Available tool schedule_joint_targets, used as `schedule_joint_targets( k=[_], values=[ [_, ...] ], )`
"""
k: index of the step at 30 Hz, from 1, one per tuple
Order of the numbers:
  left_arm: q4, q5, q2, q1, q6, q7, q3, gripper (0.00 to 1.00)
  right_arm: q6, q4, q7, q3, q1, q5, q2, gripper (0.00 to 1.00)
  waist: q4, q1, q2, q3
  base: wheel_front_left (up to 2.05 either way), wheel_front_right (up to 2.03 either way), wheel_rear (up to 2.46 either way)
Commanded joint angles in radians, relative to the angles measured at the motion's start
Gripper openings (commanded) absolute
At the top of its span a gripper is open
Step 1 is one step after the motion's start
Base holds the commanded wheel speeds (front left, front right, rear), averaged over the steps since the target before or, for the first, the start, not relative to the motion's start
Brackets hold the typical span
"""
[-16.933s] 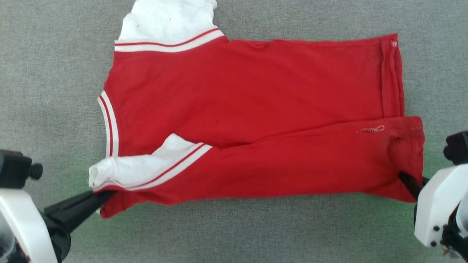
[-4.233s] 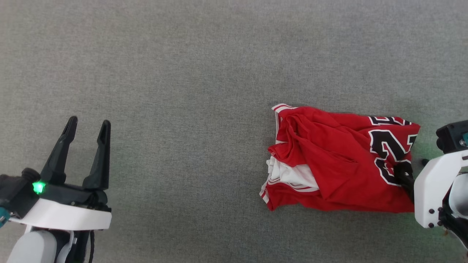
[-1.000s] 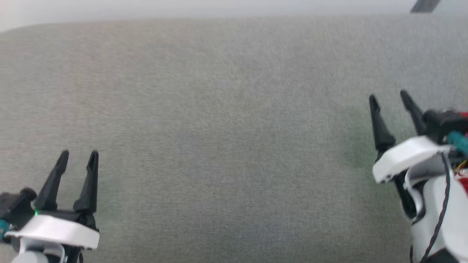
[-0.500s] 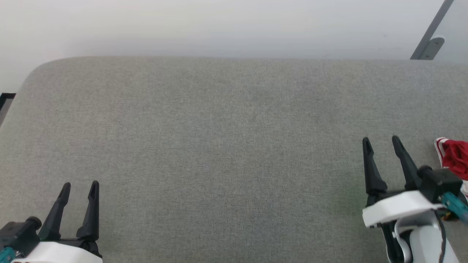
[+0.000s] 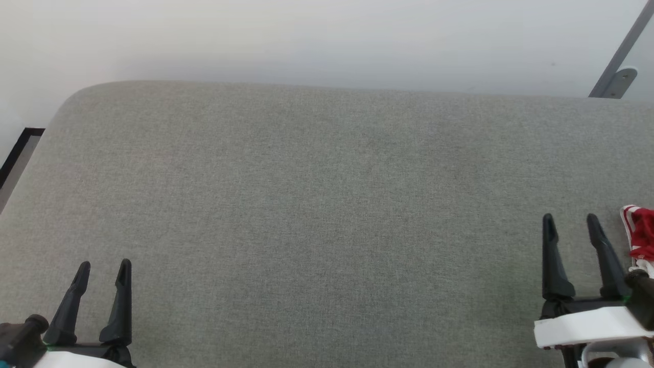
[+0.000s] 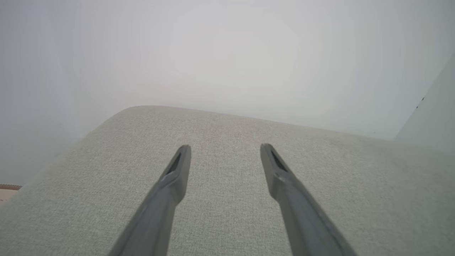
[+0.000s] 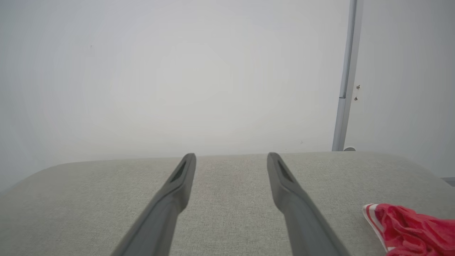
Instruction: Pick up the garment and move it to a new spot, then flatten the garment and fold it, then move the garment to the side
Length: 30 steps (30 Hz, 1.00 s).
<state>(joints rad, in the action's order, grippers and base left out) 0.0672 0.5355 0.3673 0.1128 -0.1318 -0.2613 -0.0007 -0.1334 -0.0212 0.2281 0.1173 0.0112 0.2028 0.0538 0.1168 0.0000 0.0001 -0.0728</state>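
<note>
Looks close to finished: garment (image 5: 641, 232) set aside at the right edge of the surface (image 5: 327, 204), just beside the right fingers (image 5: 552, 260), these and the left fingers (image 5: 121, 296) spread and empty, neatness of the fold impossible to judge.

Your right gripper (image 5: 570, 220) has let go of the garment (image 5: 641, 230), folded and now poking in at the right edge. Left gripper (image 5: 104, 265) free too, and your head camera has tipped up to the wall (image 5: 306, 41).
</note>
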Motion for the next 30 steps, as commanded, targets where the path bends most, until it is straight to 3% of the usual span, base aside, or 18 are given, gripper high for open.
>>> schedule_joint_targets(
  k=[1, 30],
  values=[
    [-0.016, -0.013, -0.004, 0.014, 0.003, -0.005, 0.006, 1.0, 0.005, 0.03, -0.007, 0.008, 0.02, 0.011, -0.003, 1.0, 0.006, 0.0, -0.0001, -0.008, 0.0, 0.0, 0.0],
    [-0.051, -0.012, -0.011, -0.02, 0.003, -0.005, 0.02, 1.0, 0.005, 0.079, -0.034, 0.006, 0.01, 0.044, -0.003, 1.0, -0.001, 0.0, -0.0001, -0.042, 0.0, 0.0, 0.0]
  ],
)
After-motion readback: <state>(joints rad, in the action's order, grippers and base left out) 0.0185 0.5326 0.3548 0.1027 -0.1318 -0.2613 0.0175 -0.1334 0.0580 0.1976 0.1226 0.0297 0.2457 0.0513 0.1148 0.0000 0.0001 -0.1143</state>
